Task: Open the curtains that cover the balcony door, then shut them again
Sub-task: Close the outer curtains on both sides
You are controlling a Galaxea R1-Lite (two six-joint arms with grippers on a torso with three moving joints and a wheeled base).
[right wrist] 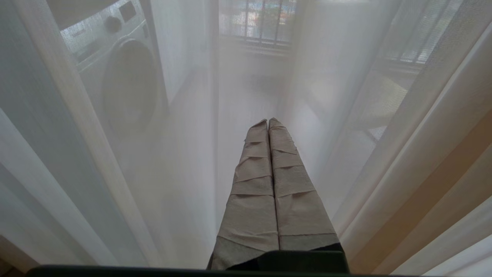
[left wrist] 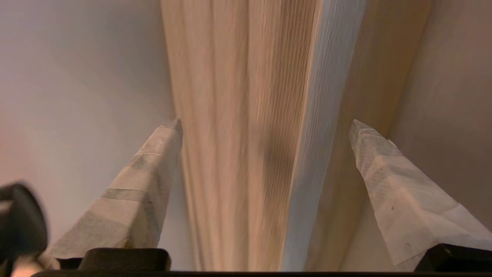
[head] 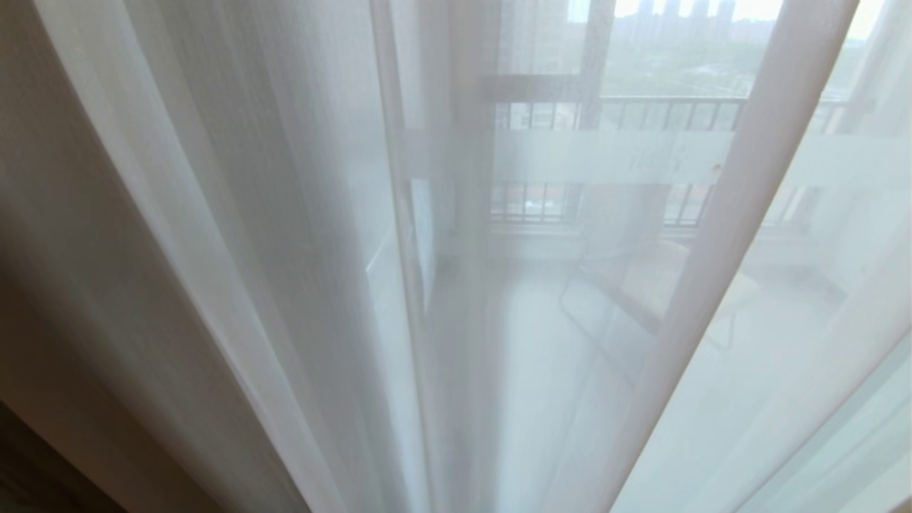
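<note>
Left wrist view: one left pincer [left wrist: 265, 127], two fingers [left wrist: 134, 192] spread, one curtain [left wrist: 246, 115].

Through my sheer cloth, I see the pale balcony floor [head: 541, 370] carrying a dark-framed chair [head: 641, 292] near the railing; from my right wrist, a white washing machine [right wrist: 115, 77] stands on it too

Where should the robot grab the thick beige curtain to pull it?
Probably the bunched vertical folds of the beige curtain, straight ahead of the left hand. Its fingers stand open either side, and the pleats gather into a narrow ridge, so closing squarely across them should hold.
</note>
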